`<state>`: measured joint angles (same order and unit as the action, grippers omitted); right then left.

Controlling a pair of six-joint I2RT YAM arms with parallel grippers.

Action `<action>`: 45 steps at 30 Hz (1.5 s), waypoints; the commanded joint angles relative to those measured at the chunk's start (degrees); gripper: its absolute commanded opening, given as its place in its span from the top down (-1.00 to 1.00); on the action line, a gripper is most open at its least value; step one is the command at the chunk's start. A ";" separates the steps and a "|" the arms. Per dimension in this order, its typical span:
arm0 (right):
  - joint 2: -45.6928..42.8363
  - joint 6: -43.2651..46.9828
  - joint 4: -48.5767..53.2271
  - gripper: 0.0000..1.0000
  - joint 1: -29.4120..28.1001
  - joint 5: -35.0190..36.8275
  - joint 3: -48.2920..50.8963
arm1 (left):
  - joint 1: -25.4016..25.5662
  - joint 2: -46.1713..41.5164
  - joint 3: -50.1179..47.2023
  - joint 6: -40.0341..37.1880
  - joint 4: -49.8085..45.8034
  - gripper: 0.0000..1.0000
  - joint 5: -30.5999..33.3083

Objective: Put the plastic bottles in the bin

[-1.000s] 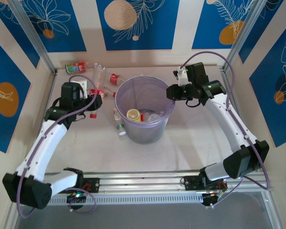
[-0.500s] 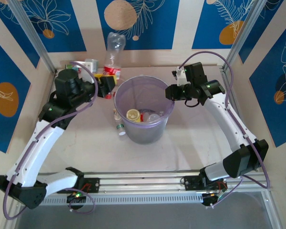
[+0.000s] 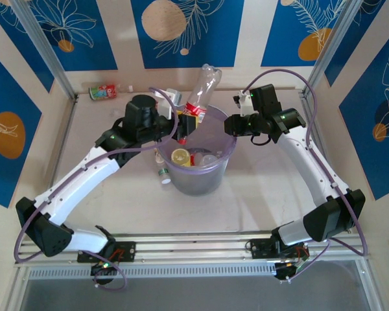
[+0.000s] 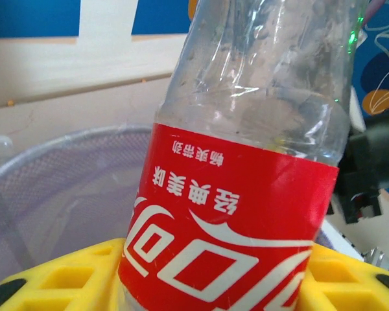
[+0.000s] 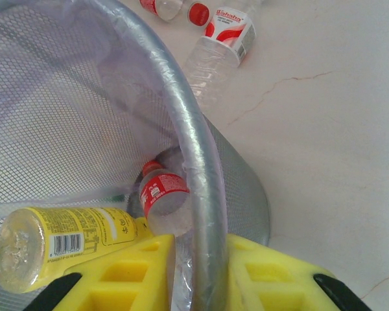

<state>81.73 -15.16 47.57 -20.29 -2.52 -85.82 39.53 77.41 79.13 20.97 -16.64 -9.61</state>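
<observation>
- Red-labelled bottle (image 3: 201,91) hangs tilted above the far-left rim of the bin (image 3: 198,184), clear base up and leaning far-right, neck end down.
- Left gripper (image 3: 187,122) has its jaws clamped across the label (image 4: 220,246).
- Right gripper (image 3: 232,124) is closed on the bin's right rim (image 5: 194,149), steadying it.
- A yellow-labelled bottle (image 5: 58,243) and others lie inside the bin.
- To release well, I judge the neck should first be carried inward past the rim. The long body could otherwise catch the edge and tumble outside.
- Left to do: the red-and-green bottle (image 3: 102,91) at far left, two clear bottles with red-and-white labels on the table outside the bin, and the green-capped bottle (image 3: 163,175) just beside the bin's near-left wall.
</observation>
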 commanded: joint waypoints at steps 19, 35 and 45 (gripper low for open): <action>-0.08 -0.05 -0.80 0.53 0.77 -2.04 -0.96 | 1.30 3.23 -8.71 3.82 5.47 0.38 0.45; -0.13 0.72 -0.82 0.53 1.10 -2.32 -1.13 | 1.23 3.32 -4.06 0.21 1.36 -0.76 1.60; -0.50 0.73 -0.91 0.53 1.07 -2.14 -1.20 | 1.20 8.83 4.65 -3.17 -0.50 -0.86 1.28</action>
<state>81.73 -15.09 47.16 -19.38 -3.03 -85.82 40.27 84.27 81.52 19.49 -15.94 -7.92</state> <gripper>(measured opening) 0.237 0.933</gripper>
